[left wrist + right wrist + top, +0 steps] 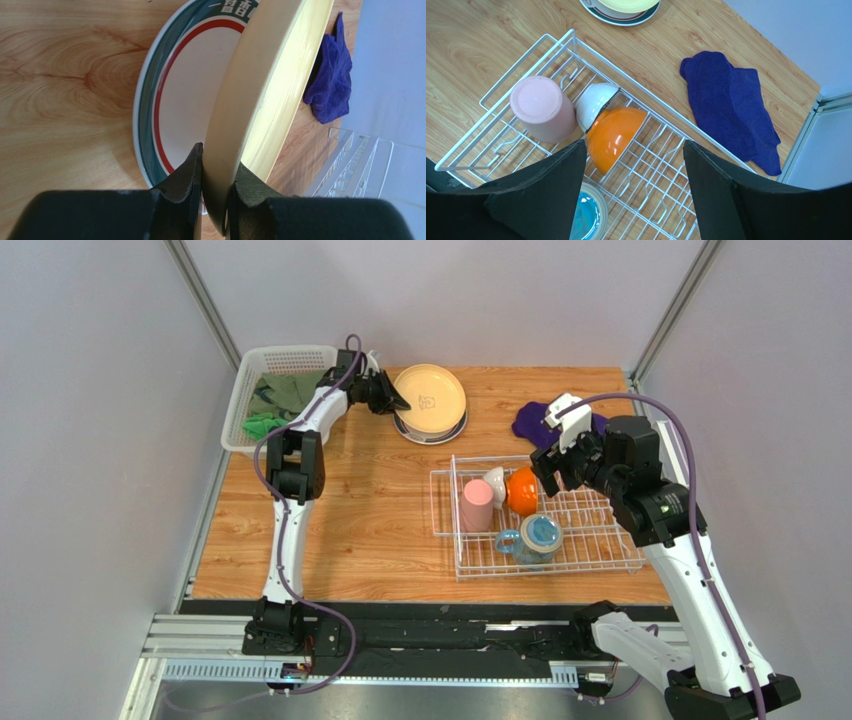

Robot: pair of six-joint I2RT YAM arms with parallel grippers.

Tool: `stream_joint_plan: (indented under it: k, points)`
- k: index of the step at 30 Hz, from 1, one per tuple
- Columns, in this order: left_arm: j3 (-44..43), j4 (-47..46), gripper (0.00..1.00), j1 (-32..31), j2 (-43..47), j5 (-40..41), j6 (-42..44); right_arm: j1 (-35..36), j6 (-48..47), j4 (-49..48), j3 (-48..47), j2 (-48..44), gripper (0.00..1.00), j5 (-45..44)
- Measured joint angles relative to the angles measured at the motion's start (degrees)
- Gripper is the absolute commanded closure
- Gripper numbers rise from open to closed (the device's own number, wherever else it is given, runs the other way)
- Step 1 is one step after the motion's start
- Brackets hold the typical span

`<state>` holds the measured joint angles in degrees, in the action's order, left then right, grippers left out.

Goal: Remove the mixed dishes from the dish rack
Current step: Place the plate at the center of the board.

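My left gripper (393,400) (217,165) is shut on the rim of a cream-tan plate (430,397) (260,90). That plate tilts over a white plate with green and red bands (195,95) lying on the table. The white wire dish rack (600,540) (666,100) holds a pink cup (476,506) (541,107) upside down, a white bowl (593,102), an orange bowl (522,490) (613,135) and a blue mug (540,535) (586,217). My right gripper (560,468) (635,145) hangs open above the rack, just right of the orange bowl, with nothing between its fingers.
A purple cloth (535,422) (731,110) lies crumpled behind the rack near the right wall. A white mesh basket (255,390) with green cloths sits at the table's back left corner, beside the left arm.
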<state>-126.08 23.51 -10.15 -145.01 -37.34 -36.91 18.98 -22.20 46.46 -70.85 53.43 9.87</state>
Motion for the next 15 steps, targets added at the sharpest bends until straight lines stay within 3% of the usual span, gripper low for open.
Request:
stream_joint_plan:
  k: [8,15]
  points:
    - [-1.8,1.1,0.99,0.0,-2.2,0.4,-2.8,0.0,-0.4,0.2,2.4,-1.4,0.24,-0.4]
    - [-2.0,1.2,0.86,0.0,-2.6,0.5,-3.7,0.0,-0.7,0.1,3.1,-3.0,0.23,-0.5]
